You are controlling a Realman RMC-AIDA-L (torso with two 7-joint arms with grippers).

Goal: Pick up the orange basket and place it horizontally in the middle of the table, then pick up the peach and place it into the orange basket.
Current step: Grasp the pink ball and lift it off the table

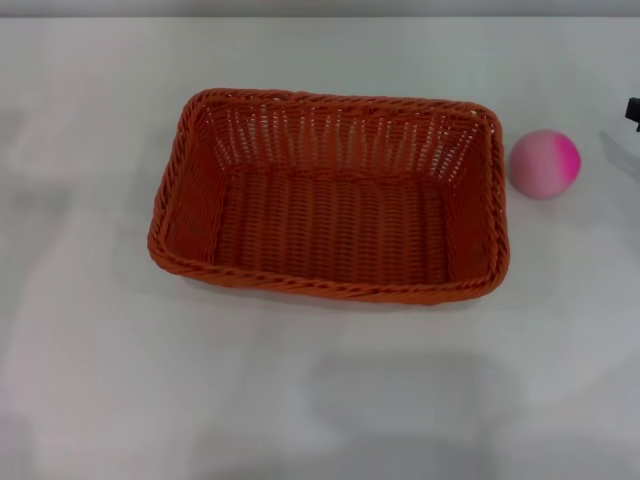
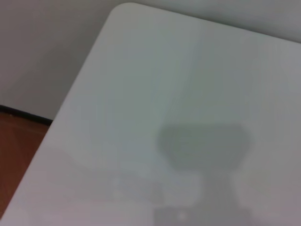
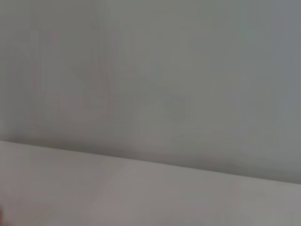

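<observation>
Orange basket (image 1: 330,195): centre of the head frame, long side horizontal, upright and empty on the white table (image 1: 300,400). Peach (image 1: 545,163): on the table just beside the basket's upper right corner, not touching. Right gripper (image 1: 633,110): dark sliver at right edge, finger state cannot be told; left gripper unseen.

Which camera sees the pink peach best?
The head view: the peach sits whole on the white table, just right of the orange basket. Both wrist views show only bare table and wall, no peach.
</observation>
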